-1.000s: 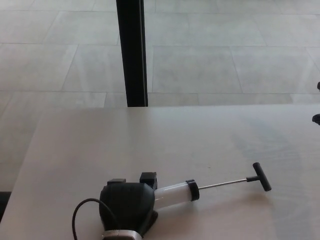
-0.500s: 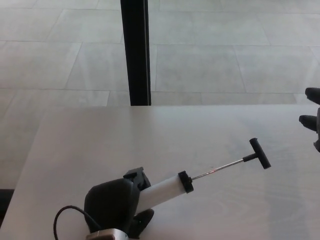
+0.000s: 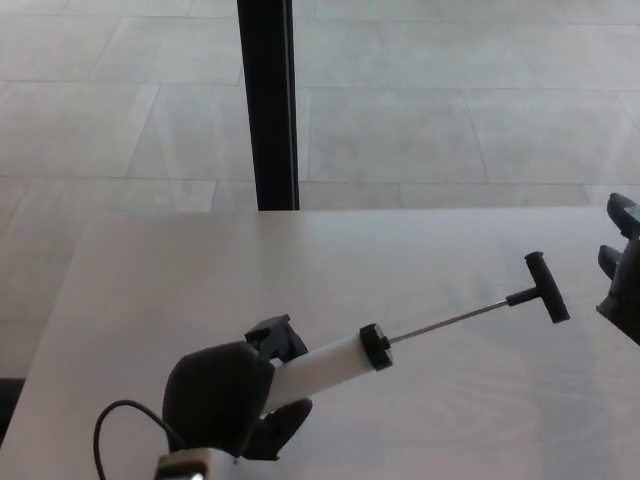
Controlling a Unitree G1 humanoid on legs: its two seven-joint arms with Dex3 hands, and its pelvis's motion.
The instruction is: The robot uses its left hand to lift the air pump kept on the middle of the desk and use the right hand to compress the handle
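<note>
Desk far edge runs straight across mid-frame; left edge slants down toward the near-left corner; beyond both, pale tiled floor; a black post stands upright just past the far edge, left of centre. Desk top is bare on the far half and to the right of the pump, so there is open room there; near edge is out of frame.

Air pump sits at near-centre, tilted, its rod end pointing up-right; white barrel w/ black collar, thin metal rod running out to the black T-handle, rod partly extended. Left hand is wrapped round the barrel's base end, fingers closed on it, thumb curling underneath; a black cable loops off the wrist at bottom-left.

Right hand is at the right frame edge, mostly cut off; dark fingers show just beside the T-handle but apart from it, not touching; can't tell whether it's open or closed.
</note>
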